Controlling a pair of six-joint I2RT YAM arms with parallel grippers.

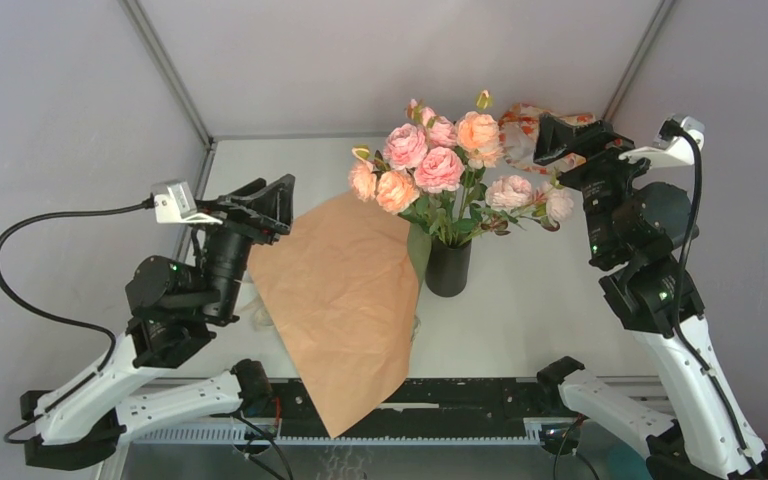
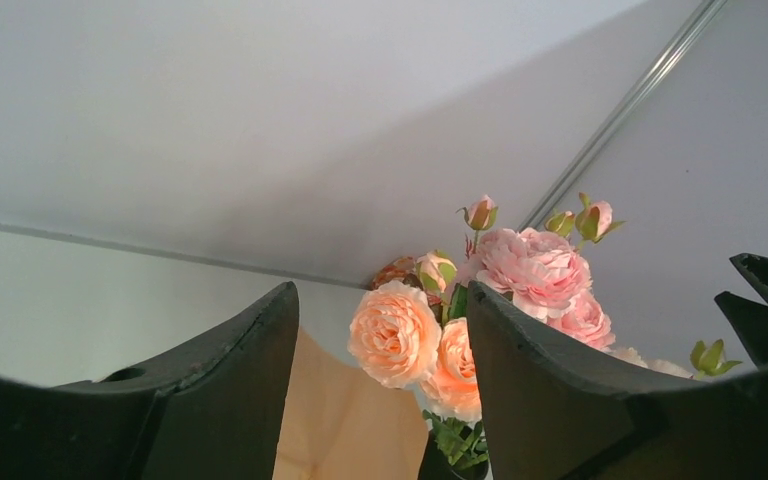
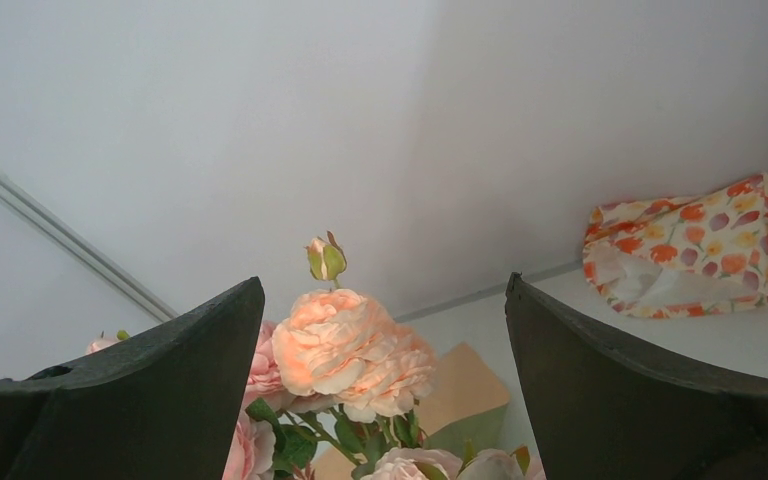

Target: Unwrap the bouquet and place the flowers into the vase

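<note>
As paper wrap overhangs the table edge, left gripper and right gripper gape empty

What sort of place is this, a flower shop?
Probably a robot test booth, not a shop: two arms bolted to a white table, plain grey panel walls, roses in a black vase.

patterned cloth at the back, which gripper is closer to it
right. the right gripper hovers just beside the patterned cloth at the back right; the left gripper is far over on the other side, left of the paper wrap and roses
</note>
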